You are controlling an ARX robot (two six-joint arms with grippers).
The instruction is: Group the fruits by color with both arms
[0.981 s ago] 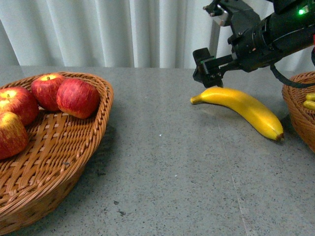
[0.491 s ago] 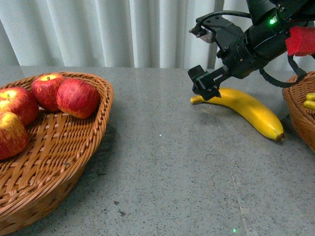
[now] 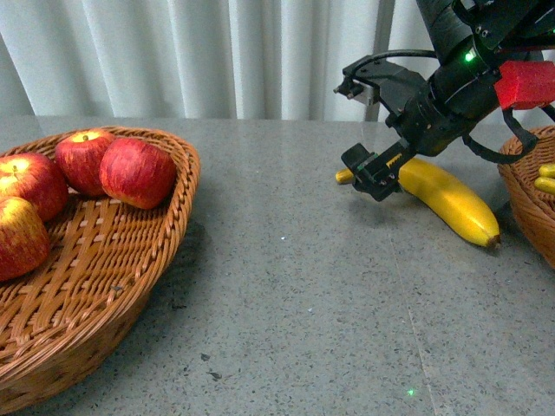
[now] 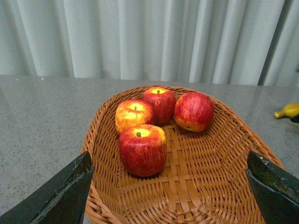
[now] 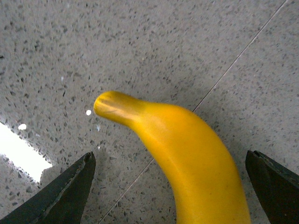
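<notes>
Lower now than a second ago, the right gripper comes down over the stem end of the banana, which lies on the bench. Its fingers are wide apart, one on each side of the banana, not squeezing it yet. Four red apples already sit in the left basket. Something yellow shows in the right basket, likely more bananas. The left gripper is held level, back from the apples, with its fingers apart, holding nothing. I think only this banana is left to sort.
</notes>
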